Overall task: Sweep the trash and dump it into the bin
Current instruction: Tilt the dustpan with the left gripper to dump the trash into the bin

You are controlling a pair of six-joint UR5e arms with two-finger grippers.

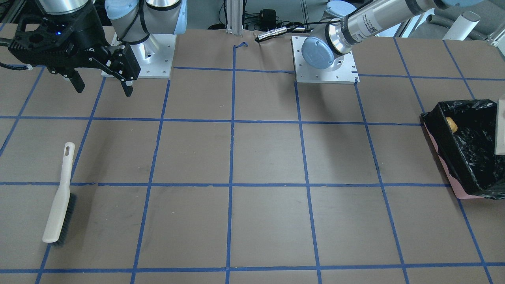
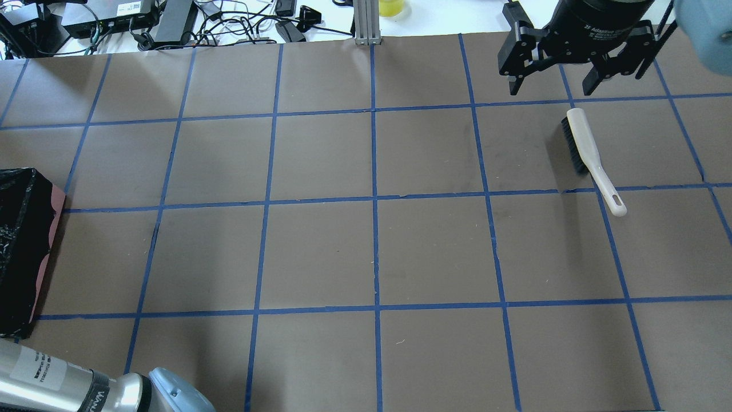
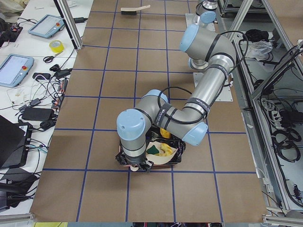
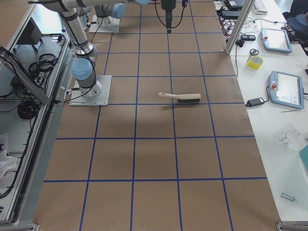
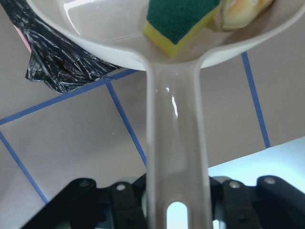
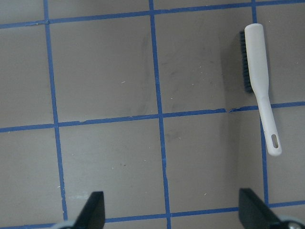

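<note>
My left gripper (image 5: 176, 205) is shut on the handle of the beige dustpan (image 5: 119, 33), which it holds over the bin (image 1: 469, 157). The pink bin has a black bag lining and stands at the table's left end. The green-and-yellow sponge (image 5: 178, 21) and the tan croissant (image 5: 243, 9) lie in the dustpan. The golden-brown bread roll (image 1: 451, 125) lies inside the bin against its wall. My right gripper (image 1: 103, 85) is open and empty, high above the table near its base, and also shows in the overhead view (image 2: 552, 88).
A beige hand brush (image 2: 589, 151) with black bristles lies flat on the table on my right side, below the right gripper; it also shows in the right wrist view (image 6: 259, 81). The brown table is marked with a blue tape grid (image 2: 374, 200).
</note>
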